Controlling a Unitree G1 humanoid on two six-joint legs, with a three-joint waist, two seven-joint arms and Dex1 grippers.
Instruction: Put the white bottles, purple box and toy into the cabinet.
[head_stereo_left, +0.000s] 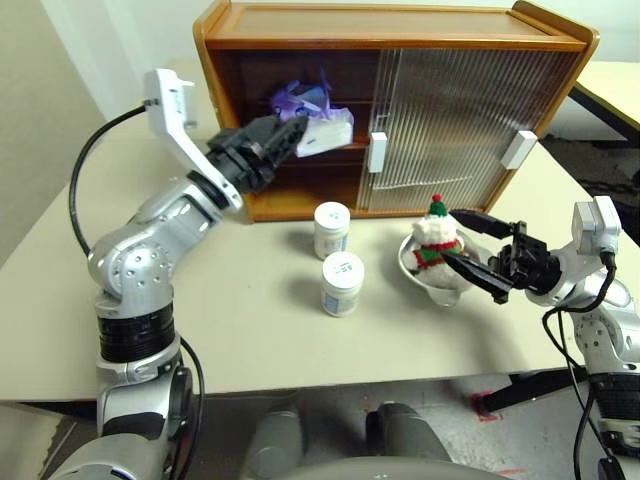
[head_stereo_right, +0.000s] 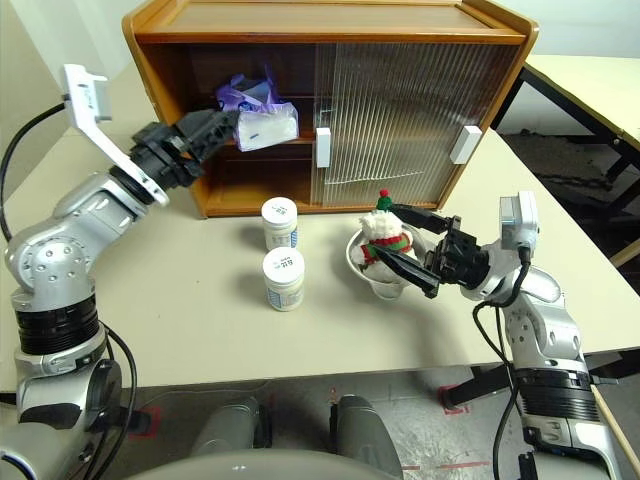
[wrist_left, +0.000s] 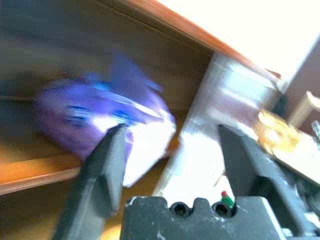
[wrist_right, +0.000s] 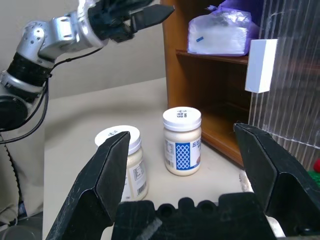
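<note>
The left gripper (head_stereo_left: 296, 136) hangs released, jaws apart, just in front of the purple box (head_stereo_left: 318, 118), which lies on the upper shelf of the cabinet (head_stereo_left: 400, 40) at its open left side. The right gripper (head_stereo_left: 472, 245) gapes wide beside the toy (head_stereo_left: 436, 238), which sits in a bowl (head_stereo_right: 362, 268) on the desk (head_stereo_left: 260, 330). The two white bottles (head_stereo_left: 332, 230) stand left of it; their label print is unreadable.
</note>
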